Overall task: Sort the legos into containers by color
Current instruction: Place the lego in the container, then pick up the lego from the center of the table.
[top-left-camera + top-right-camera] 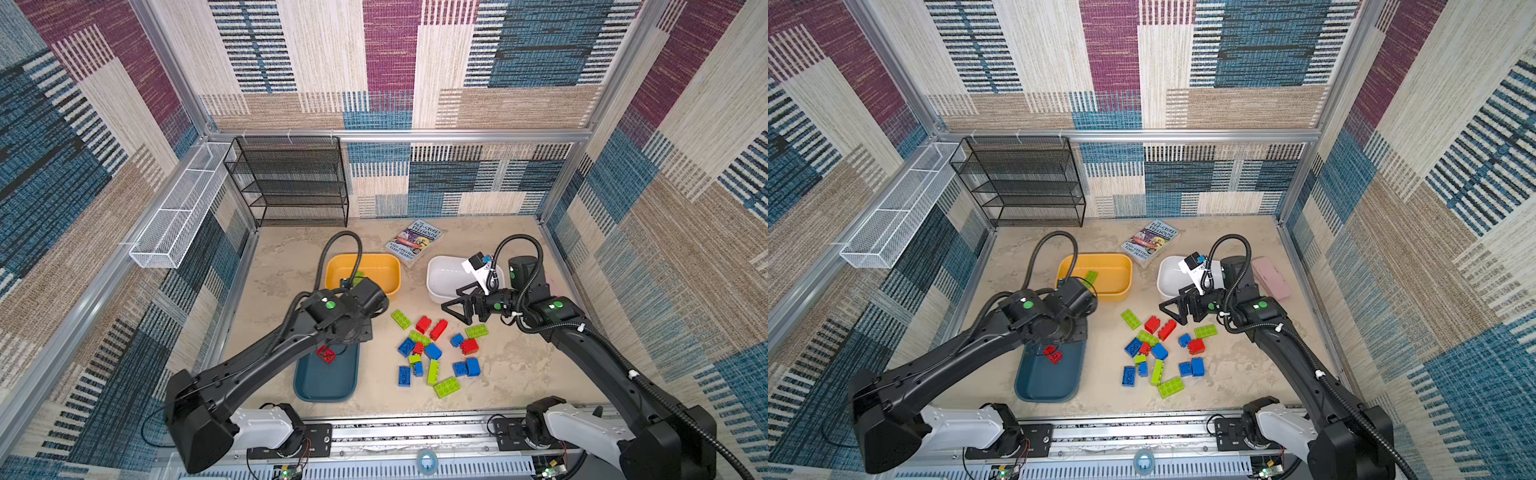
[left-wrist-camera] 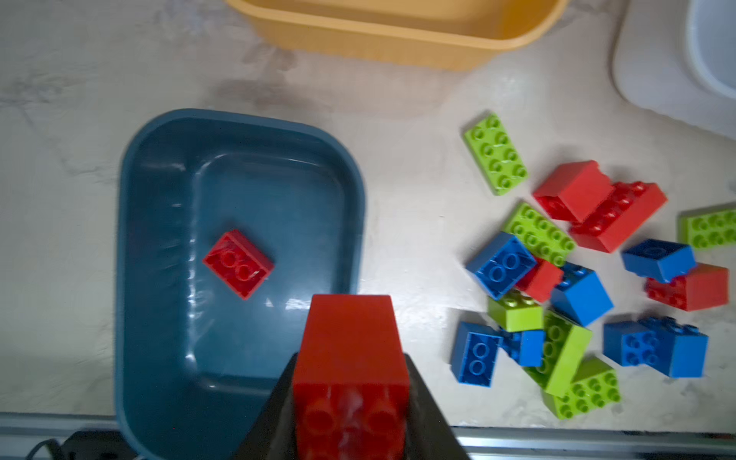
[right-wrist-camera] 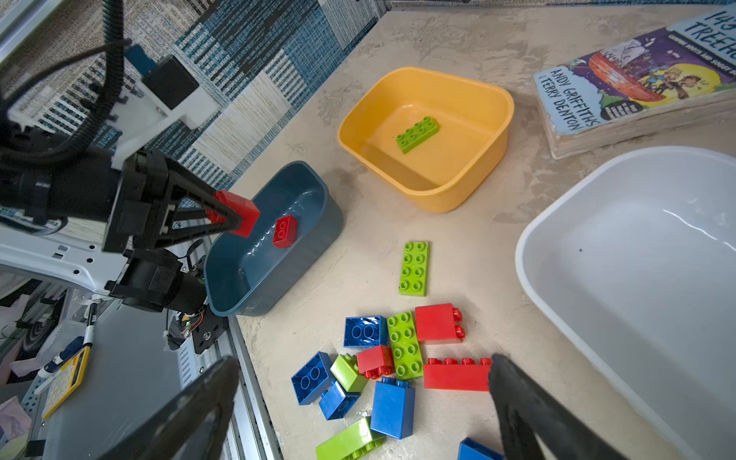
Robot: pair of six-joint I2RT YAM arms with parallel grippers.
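The left end effector (image 3: 234,218) is pinching a red lego (image 2: 350,342) tight between its two black fingers. The brick is chunky and shiny, with round bumps on one end. It hangs in the air just over the dark teal container (image 2: 159,207), which sits near the front edge of the desk (image 1: 519,365), toward the left side. One more red lego (image 2: 239,263) lies flat in the bottom of that container, hollow side up.

The yellow container (image 3: 458,191) sits farther back on the desk. It holds one long lime green lego (image 3: 417,134) with two rows of bumps.

The white container (image 3: 597,318) sits to the right of the yellow one. No bricks show inside it.

The other legos (image 1: 432,353) lie in a loose pile on the desk, between the teal container and the right edge. They are red, blue and lime green. Some are small and square, some are long, and some lean on each other or lie on their sides.

The right end effector (image 3: 362,360) hangs above the back of the pile, next to the white container. Its fingers are spread wide and hold nothing.
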